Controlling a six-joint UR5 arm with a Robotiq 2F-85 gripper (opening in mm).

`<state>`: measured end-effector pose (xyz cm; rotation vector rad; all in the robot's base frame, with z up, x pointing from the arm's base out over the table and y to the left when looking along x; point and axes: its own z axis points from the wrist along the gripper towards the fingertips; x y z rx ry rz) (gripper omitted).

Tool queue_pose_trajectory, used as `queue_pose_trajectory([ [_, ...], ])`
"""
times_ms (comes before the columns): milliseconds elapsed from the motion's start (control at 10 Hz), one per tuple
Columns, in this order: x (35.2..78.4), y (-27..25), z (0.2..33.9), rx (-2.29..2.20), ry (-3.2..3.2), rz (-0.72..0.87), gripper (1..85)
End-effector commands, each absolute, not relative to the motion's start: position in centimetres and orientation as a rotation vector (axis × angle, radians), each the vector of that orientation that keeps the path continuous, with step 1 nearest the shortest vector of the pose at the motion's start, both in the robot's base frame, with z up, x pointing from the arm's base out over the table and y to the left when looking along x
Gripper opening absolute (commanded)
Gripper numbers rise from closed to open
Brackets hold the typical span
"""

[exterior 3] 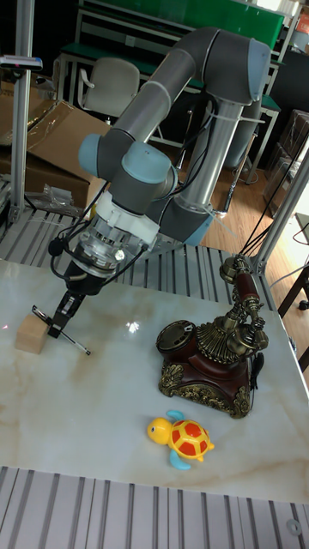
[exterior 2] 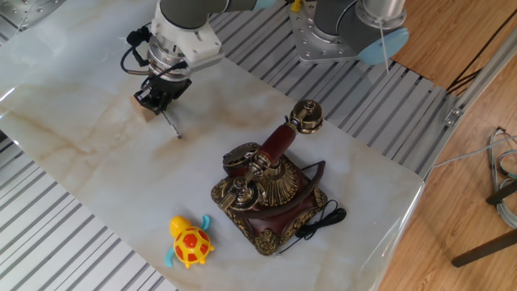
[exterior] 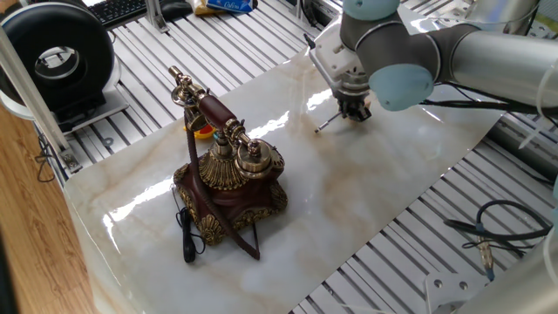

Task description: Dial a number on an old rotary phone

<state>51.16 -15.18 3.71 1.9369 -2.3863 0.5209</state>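
Observation:
The old rotary phone (exterior: 231, 179) (exterior 2: 271, 194) (exterior 3: 206, 360) stands near one end of the marble slab. It is reddish-brown with gold trim, and its handset (exterior 3: 245, 296) rests across the brass cradle. Its dial (exterior 3: 178, 333) faces the arm's side. Far from the phone, my gripper (exterior: 356, 109) (exterior 2: 157, 99) (exterior 3: 62, 324) points down at a thin stick (exterior 2: 171, 128) (exterior 3: 77, 345). A small pale wooden block (exterior 3: 32, 334) sits beside it. The fingers look closed on the stick, whose far tip touches the slab.
A yellow and orange toy turtle (exterior 2: 190, 242) (exterior 3: 184, 439) lies beside the phone. The phone's black cord (exterior: 187, 240) trails toward the slab edge. Slatted metal table (exterior 2: 65, 242) surrounds the slab. A black round device (exterior: 61, 57) stands at the back.

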Motion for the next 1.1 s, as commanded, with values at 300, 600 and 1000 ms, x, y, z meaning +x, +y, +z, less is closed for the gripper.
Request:
queue_pose_trajectory([
  [300,50.6,-12.8,10.3,1.722,-2.600,0.401,1.3],
  [600,48.7,-12.6,10.1,1.578,-2.641,0.324,1.3],
  [1000,48.7,-12.6,10.1,1.621,-2.616,0.321,1.3],
])
